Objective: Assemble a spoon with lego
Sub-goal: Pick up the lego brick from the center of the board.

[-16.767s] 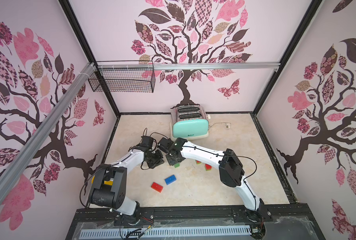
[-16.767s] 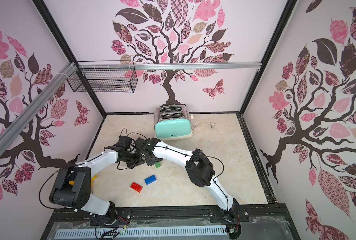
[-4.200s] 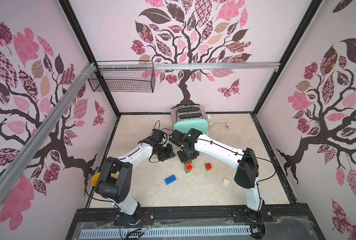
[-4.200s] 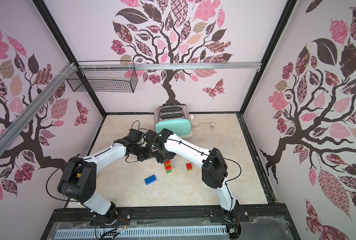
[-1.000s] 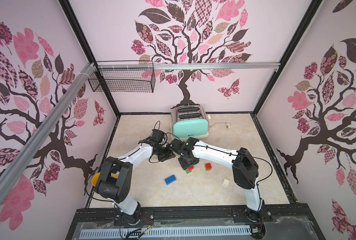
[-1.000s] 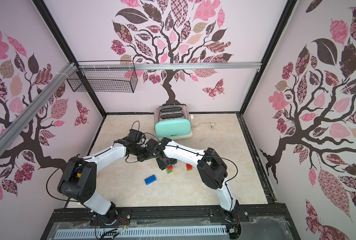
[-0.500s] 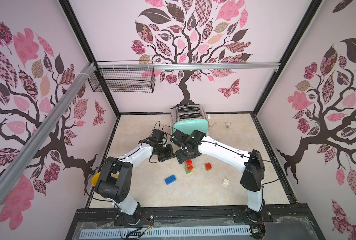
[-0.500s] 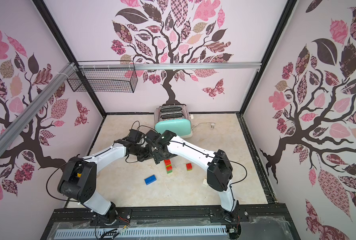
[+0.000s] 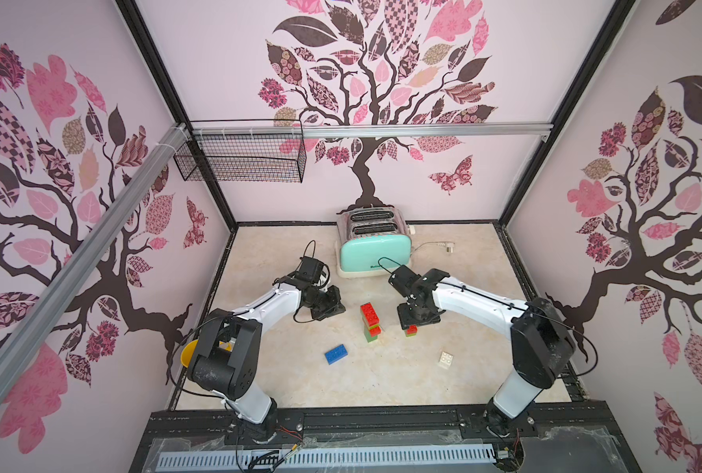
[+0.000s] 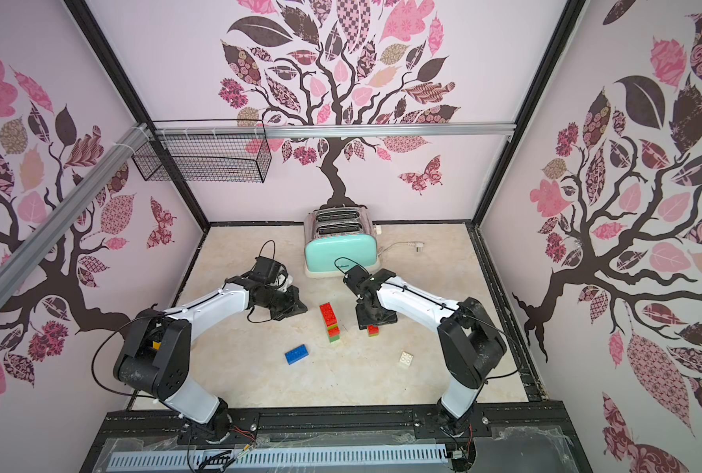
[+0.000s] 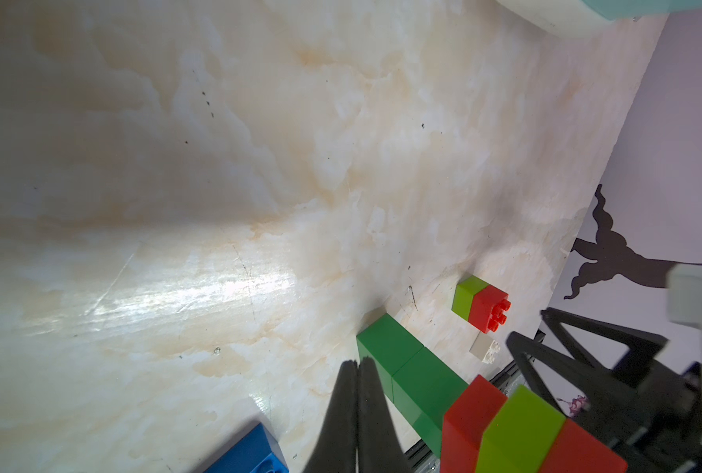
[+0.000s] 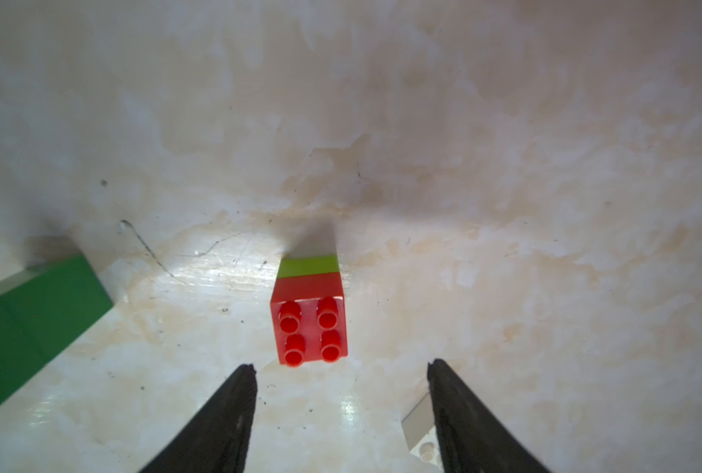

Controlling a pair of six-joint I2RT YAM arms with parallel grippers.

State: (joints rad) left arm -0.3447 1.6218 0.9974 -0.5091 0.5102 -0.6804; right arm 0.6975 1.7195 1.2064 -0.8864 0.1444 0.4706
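Note:
The partly built spoon (image 9: 369, 322) (image 10: 329, 323) stands on end on the table: dark green bricks (image 11: 406, 368) at the bottom, then red, lime, and a red oblong on top. Nothing holds it. My left gripper (image 9: 335, 310) (image 11: 357, 363) is shut and empty, just left of its green base. A small red-on-lime stack (image 9: 411, 330) (image 12: 309, 327) stands to its right. My right gripper (image 9: 417, 321) (image 12: 341, 366) hovers over that stack, open, with the stack just ahead of the fingertips. Loose lego: a blue brick (image 9: 336, 354) (image 10: 296, 354) and a white brick (image 9: 446, 360) (image 12: 421, 430).
A mint toaster (image 9: 374, 250) (image 10: 341, 245) stands at the back, its cord and plug (image 9: 447, 245) trailing right. A wire basket (image 9: 243, 159) hangs on the back left wall. Black frame posts and walls close in the table.
My right gripper has let go of the tall build and moved right, over the small red-on-lime stack. The left arm has moved a little, and the red oblong is now on top of the tall build; the blue brick and the small stack have stayed put.

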